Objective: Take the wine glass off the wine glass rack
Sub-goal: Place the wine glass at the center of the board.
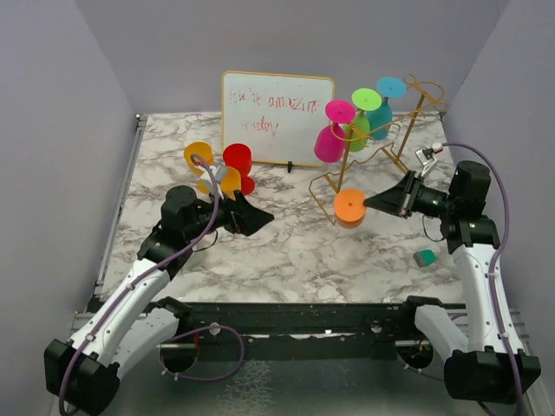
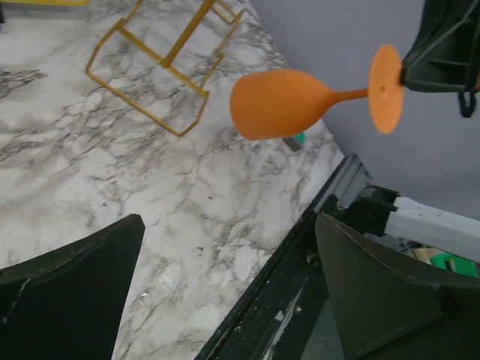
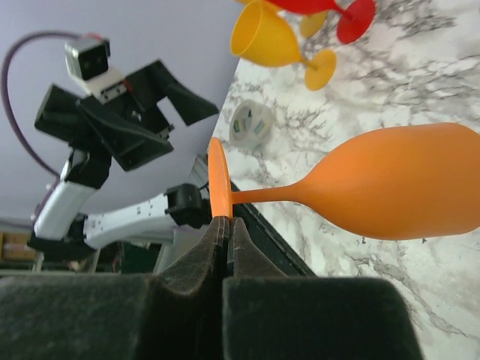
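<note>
Counts: 7 stemmed glasses that I can make out, 1 rack, 2 grippers.

- Small green block [image 1: 425,257] sits alone on the marble-patterned table [image 1: 286,251], near the right arm.
- Left gripper [image 1: 260,217]: jaws wide apart, holding nothing, aimed at the orange glass.
- Right gripper [image 1: 373,204]: jaws pressed together on the edge of the flat foot disc of the orange wine glass [image 2: 281,103]. The glass is off the rack, just in front of its base, between the two grippers. It is inverted, foot up and bowl down. The rim doesn't touch the table.
- Left-centre: 1 red glass [image 1: 237,160] and 2 yellow glasses [image 1: 199,156] lie on their sides, close together.
- Wine glass rack [image 1: 413,126]: thin gold wire, rectangular base, slanted rails, curled ends. It carries 3 glasses hung foot-up: magenta [image 1: 329,143], green [image 1: 358,130], teal [image 1: 381,117].
- All glasses are opaque, matte, single-colour.
- Far back: white board [image 1: 277,108], gold frame, red scribble.
</note>
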Tool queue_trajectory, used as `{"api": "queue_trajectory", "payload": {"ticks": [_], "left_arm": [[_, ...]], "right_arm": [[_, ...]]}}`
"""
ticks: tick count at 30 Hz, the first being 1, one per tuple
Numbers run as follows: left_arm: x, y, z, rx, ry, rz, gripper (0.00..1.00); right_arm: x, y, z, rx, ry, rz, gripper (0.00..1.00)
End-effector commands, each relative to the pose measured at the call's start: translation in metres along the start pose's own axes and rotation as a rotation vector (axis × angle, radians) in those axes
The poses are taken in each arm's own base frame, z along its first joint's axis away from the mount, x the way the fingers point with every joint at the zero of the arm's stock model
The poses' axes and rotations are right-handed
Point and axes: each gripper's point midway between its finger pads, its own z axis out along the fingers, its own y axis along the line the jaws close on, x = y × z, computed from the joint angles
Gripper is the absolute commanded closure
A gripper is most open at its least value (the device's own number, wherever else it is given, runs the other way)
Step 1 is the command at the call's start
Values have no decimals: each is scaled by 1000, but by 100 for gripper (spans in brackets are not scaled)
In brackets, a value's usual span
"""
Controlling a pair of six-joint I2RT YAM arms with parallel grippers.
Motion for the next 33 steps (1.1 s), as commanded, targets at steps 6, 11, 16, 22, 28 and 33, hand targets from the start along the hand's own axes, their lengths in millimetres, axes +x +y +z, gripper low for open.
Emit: {"api": "queue_trajectory", "payload": {"ticks": [6, 11, 16, 22, 28, 33], "left_arm": [[-4, -107, 30, 348, 65, -9, 6], [19, -139, 47, 411, 128, 9, 15], [31, -157, 53, 471, 171, 22, 31], [35, -158, 57, 461, 170, 31, 49], [33, -163, 55, 481, 167, 44, 71], [38, -167, 49, 519, 186, 73, 91]], "right_arm": [[55, 34, 15, -149, 204, -140, 99], [68, 48, 14, -200, 246, -203, 99], [76, 56, 9, -245, 271, -238, 99], [81, 63, 5, -283, 296, -262, 99], [86, 63, 4, -303, 315, -264, 99], [87, 60, 7, -295, 320, -264, 99]]}}
